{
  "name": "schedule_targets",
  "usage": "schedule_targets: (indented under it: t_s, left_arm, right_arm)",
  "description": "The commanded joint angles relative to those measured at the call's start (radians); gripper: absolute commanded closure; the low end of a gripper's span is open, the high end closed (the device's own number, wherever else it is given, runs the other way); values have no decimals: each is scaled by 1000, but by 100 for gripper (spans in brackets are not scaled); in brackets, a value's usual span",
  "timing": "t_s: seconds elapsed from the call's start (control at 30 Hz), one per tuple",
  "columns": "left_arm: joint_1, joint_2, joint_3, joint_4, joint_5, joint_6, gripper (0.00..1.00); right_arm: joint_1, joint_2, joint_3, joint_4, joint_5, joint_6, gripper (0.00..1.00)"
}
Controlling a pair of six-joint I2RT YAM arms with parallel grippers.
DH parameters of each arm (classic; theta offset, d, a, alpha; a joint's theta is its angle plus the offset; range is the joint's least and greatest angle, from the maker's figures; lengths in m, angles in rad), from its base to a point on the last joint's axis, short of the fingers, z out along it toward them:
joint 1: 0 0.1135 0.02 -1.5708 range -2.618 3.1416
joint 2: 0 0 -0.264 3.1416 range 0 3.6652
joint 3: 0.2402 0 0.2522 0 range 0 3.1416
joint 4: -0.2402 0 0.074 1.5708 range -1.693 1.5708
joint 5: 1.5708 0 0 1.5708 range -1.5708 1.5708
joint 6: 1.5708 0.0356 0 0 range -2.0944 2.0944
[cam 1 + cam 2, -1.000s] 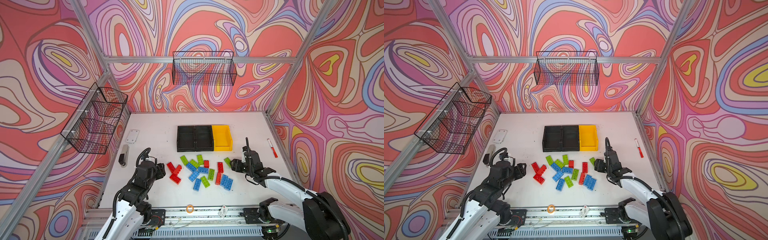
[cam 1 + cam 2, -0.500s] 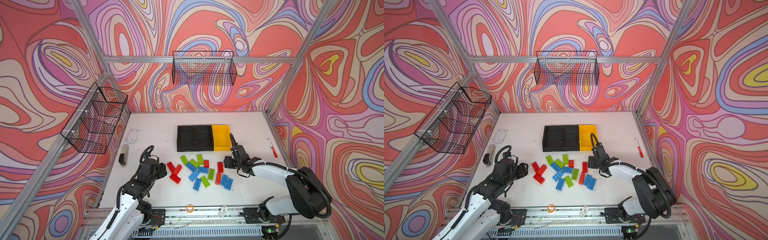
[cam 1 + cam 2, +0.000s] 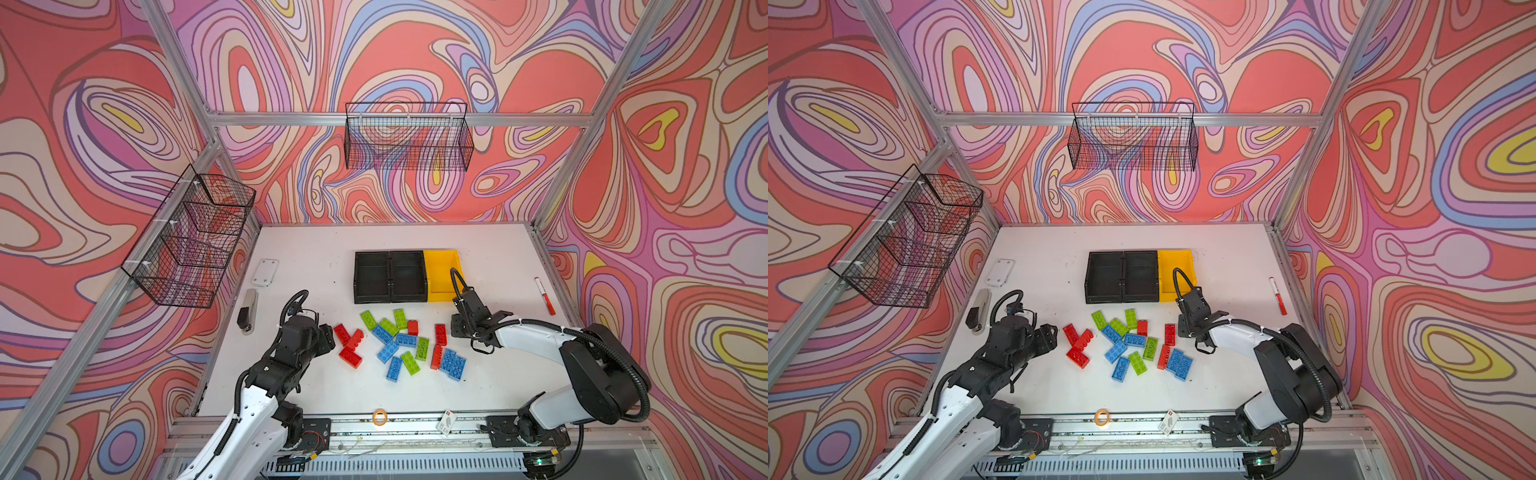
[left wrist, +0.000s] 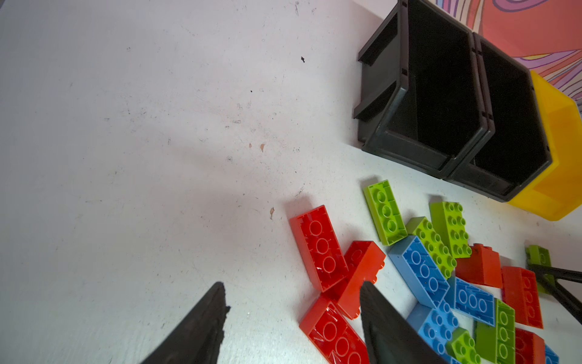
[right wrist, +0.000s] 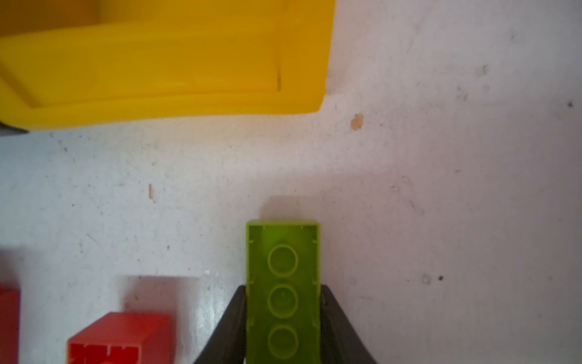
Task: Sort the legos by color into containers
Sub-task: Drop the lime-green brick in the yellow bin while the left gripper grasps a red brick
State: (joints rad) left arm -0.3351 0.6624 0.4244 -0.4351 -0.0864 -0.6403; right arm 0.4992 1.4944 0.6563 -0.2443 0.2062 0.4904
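My right jaws are clamped across the width of a green lego (image 5: 283,268), hollow side up. Its long axis runs straight out ahead of them toward the yellow bin (image 5: 157,107). The bin's near wall lies just beyond the brick's free end, toward the far edge of the worktop (image 5: 441,189) and right of the pile. I can't tell whether the brick has cleared the surface. My left jaws stand partly open and empty, just beside the red legos (image 4: 321,249) at the pile's left edge.
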Motion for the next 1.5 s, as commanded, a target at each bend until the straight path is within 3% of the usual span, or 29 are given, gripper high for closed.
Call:
schedule_targets:
  t_s: [0.0,0.37,0.6,0.77,0.93,1.17,1.47]
  left_arm:
    - [-7,22,19,9,1,-16,31]
    - [-6,47,68,-67,16,-61,30]
    - [-7,77,76,-82,49,-105,28]
    - [-7,92,62,-60,40,-107,26]
    - [-7,153,64,-1,64,-101,24]
    - [-7,305,50,136,87,-112,24]
    - [-7,398,57,216,54,-151,22]
  right_arm:
    - [7,-47,-1,-30,-2,17,71]
    - [6,-248,117,-126,-1,-32,71]
    - [6,35,406,-122,-25,-106,72]
    - [4,222,559,-122,68,-95,71]
    - [0,301,624,-106,72,-57,65]
    - [-16,370,680,-112,27,-24,41]
    - [-46,275,678,-131,19,-38,38]
